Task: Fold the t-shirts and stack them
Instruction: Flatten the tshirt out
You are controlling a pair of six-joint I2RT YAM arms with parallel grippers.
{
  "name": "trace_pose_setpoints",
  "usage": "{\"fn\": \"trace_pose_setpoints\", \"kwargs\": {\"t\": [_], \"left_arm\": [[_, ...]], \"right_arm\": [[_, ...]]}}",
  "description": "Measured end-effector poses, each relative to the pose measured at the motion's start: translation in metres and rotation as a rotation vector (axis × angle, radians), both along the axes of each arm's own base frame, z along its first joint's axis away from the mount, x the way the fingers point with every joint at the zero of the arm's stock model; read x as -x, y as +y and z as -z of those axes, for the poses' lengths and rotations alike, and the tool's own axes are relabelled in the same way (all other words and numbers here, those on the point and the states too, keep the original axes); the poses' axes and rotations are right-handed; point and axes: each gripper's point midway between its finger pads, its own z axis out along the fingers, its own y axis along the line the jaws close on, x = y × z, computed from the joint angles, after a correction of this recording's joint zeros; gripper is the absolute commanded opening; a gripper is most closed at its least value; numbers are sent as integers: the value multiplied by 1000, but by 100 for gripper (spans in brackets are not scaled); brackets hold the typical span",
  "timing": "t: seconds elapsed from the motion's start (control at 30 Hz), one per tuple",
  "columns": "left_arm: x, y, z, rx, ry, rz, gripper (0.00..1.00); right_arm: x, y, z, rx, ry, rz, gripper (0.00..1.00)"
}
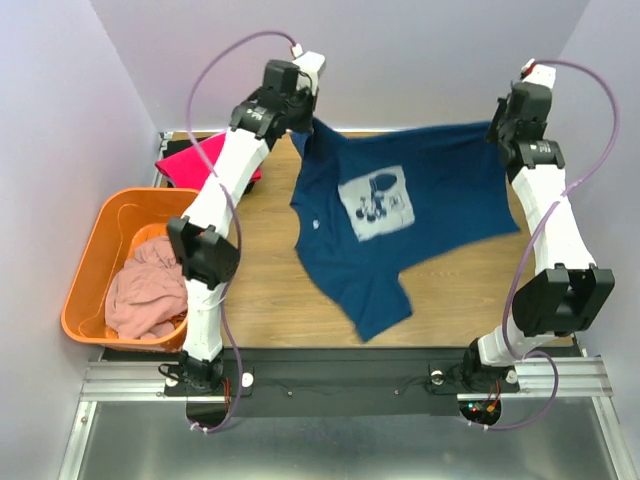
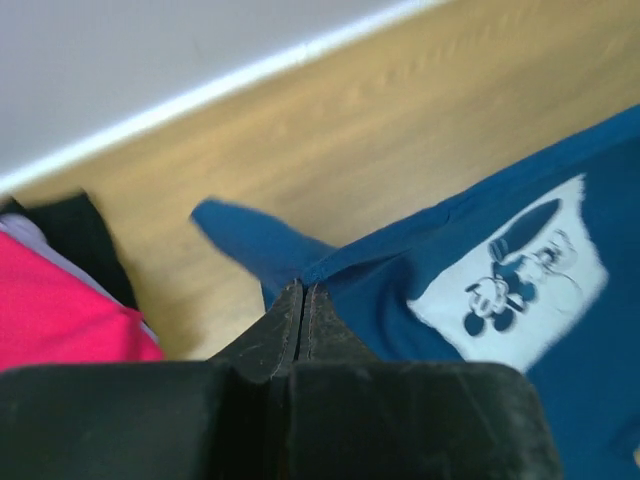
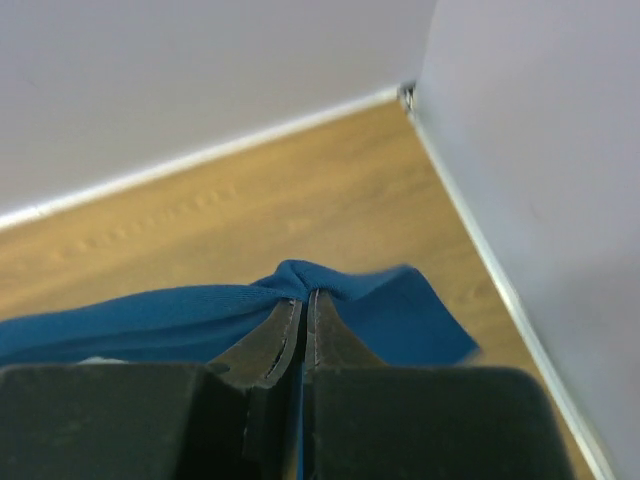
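orange basket (image 1: 92, 258), seemingly one pale-pink t-shirt (image 1: 150, 292) inside

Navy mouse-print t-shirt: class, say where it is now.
Top view: the navy t-shirt hangs stretched across the table, far side, between the left gripper and right gripper, right of the bright pink shirt.

The spread t-shirt (image 1: 400, 215) stretches across the far worktop (image 1: 270, 300) between left gripper (image 2: 303, 292) and right gripper (image 3: 303, 297). Far left lie folded t-shirts (image 1: 185, 162), perhaps two; the near-left basket (image 1: 85, 270) holds another t-shirt (image 1: 145, 290).
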Motion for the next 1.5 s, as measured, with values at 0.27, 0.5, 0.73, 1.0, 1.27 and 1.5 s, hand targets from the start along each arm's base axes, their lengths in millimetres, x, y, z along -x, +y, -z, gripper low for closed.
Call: {"fn": "trace_pose_setpoints", "kwargs": {"t": [0.27, 0.5, 0.73, 1.0, 1.27, 1.5], "left_arm": [[65, 22, -167, 93, -381, -31, 0], [174, 27, -252, 183, -561, 14, 0], [249, 77, -292, 309, -640, -11, 0], [298, 92, -358, 431, -767, 79, 0], [234, 19, -317, 319, -662, 200, 0], [60, -86, -122, -32, -391, 195, 97]], "right_arm": [[25, 0, -87, 18, -212, 2, 0], [110, 1, -169, 30, -430, 7, 0], [215, -3, -258, 66, -701, 47, 0], [279, -4, -318, 88, -893, 72, 0], [228, -16, -270, 94, -745, 129, 1], [86, -24, -112, 91, -354, 149, 2]]}}
